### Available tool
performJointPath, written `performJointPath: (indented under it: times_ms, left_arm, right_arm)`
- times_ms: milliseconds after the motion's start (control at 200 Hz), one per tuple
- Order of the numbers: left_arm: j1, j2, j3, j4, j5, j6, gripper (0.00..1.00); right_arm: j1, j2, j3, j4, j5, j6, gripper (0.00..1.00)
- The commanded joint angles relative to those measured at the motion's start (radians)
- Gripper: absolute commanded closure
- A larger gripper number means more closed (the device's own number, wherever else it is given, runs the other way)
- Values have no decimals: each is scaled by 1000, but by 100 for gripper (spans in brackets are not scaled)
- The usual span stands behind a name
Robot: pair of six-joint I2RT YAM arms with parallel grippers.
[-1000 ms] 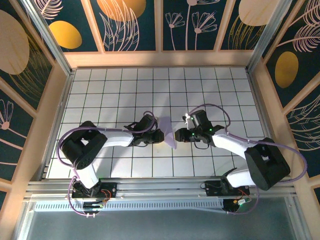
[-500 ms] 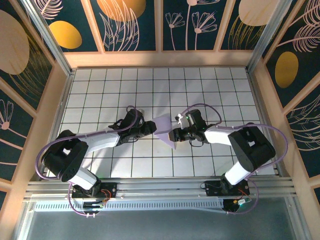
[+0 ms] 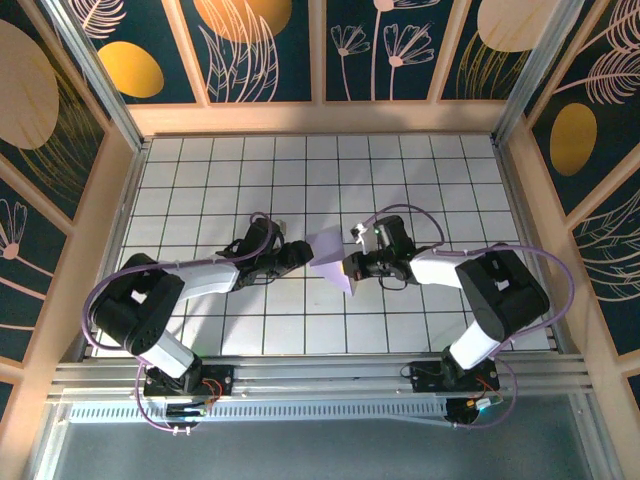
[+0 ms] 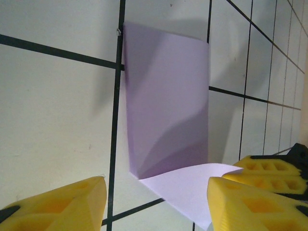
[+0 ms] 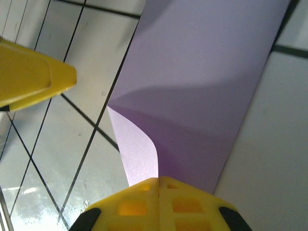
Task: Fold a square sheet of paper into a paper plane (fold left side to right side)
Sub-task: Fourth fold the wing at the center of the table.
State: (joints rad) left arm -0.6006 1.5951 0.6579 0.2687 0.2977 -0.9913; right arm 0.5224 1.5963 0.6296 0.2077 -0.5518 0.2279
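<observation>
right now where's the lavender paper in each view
top external: lavender paper centre, between left tool and right tool.
left wrist: lavender paper centre frame.
right wrist: lavender paper upper middle and right.
shared landmark: right tool pinching its curled corner.

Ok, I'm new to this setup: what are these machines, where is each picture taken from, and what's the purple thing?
Two robot arms are bolted at the near edge of a white tiled table. One picture looks down from above and behind the left arm and right arm. The other two come from cameras on the wrists, looking past each arm's yellow jaws. Between the arms lies the square sheet of paper, pale lavender, partly folded over. The right jaws are shut on one curled-up edge; the left jaws stand open near the paper.
</observation>
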Motion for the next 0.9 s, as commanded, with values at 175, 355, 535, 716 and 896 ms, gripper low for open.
performJointPath:
  times_ms: [175, 355, 535, 716, 896]
  left_arm:
    - [26, 65, 4, 172, 119, -49, 44]
    - [32, 112, 37, 211, 144, -57, 46]
    - [32, 200, 92, 225, 170, -46, 52]
    - [32, 272, 164, 207, 183, -22, 61]
    - [33, 301, 210, 151, 152, 25, 75]
  right_arm:
    - [-33, -124, -79, 128, -73, 58, 100]
    - [-50, -146, -102, 154, -95, 71, 100]
    - [-54, -144, -107, 157, -103, 70, 100]
    - [-58, -146, -111, 154, -105, 68, 100]
    - [-76, -150, -125, 137, -85, 64, 100]
